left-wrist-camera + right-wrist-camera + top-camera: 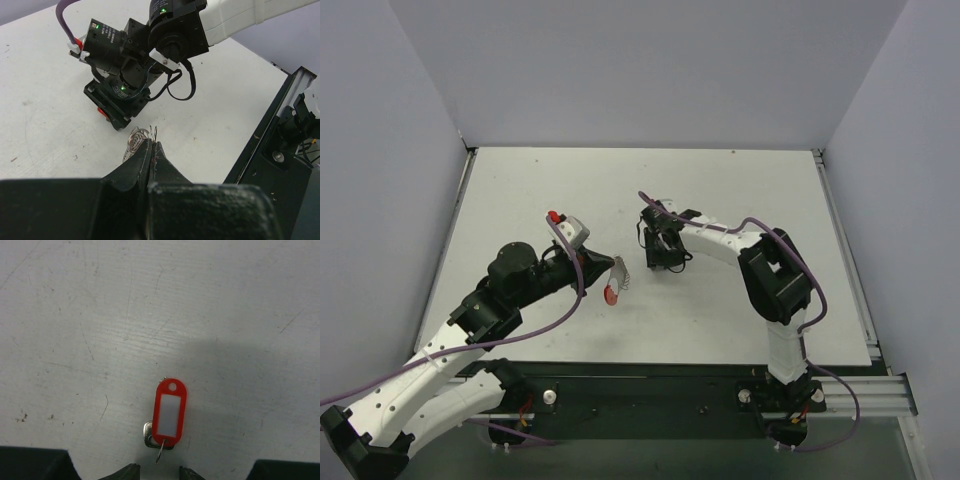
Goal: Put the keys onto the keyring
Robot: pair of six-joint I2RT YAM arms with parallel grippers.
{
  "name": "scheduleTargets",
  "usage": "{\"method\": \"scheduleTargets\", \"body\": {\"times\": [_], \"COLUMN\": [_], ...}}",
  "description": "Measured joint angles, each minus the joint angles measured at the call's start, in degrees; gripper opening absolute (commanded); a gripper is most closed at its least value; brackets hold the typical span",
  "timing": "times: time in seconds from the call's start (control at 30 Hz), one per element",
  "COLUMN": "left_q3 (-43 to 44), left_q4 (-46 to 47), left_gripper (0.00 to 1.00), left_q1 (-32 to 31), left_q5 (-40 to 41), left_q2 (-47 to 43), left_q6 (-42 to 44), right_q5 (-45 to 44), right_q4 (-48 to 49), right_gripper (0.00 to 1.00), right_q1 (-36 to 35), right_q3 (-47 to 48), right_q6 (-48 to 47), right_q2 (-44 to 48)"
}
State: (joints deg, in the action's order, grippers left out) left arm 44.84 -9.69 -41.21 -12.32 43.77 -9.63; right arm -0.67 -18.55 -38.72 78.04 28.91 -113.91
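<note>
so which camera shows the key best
Right wrist: the key lies in plain view on the table, just ahead of the fingers. Left wrist shows only a red sliver beneath the right arm; top external hides it.

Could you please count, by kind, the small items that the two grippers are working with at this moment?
Keyring, clamped in the left gripper: 1
Red key tag with a white label: 1
Silver key, apparently, mostly hidden under the tag: 1
Total: 3
</note>
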Motion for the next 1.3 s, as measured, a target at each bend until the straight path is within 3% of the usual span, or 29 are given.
{"method": "scheduleTargets", "body": {"times": [0.33, 0.47, 0.6, 0.97, 1.3], "left_q3": [0.0, 0.0, 0.0, 0.0, 0.0], "left_q4": [0.0, 0.0, 0.0, -0.02, -0.26], "left_gripper": [0.0, 0.0, 0.0, 0.0, 0.0], "left_q1": [0.0, -0.04, -0.07, -0.07, -0.33], "left_q5": [0.09, 0.13, 0.13, 0.17, 0.55], "left_q2": [0.02, 0.09, 0.13, 0.13, 0.13], "left_q6": [0.0, 0.0, 0.0, 0.0, 0.02], "right_q5": [-2.4, -2.58, -2.71, -2.78, 0.55], "right_q4": [1.36, 1.6, 1.75, 5.29, 11.37], "right_gripper": [0.25, 0.1, 0.01, 0.0, 0.0], "right_q1": [0.0, 0.0, 0.0, 0.04, 0.57], "right_q3": [0.0, 0.0, 0.0, -2.16, -16.26], "right_q6": [1.57, 1.75, 2.01, 0.52, -6.45], "right_q2": [-0.37, -0.44, -0.66, 0.37, 16.65]}}
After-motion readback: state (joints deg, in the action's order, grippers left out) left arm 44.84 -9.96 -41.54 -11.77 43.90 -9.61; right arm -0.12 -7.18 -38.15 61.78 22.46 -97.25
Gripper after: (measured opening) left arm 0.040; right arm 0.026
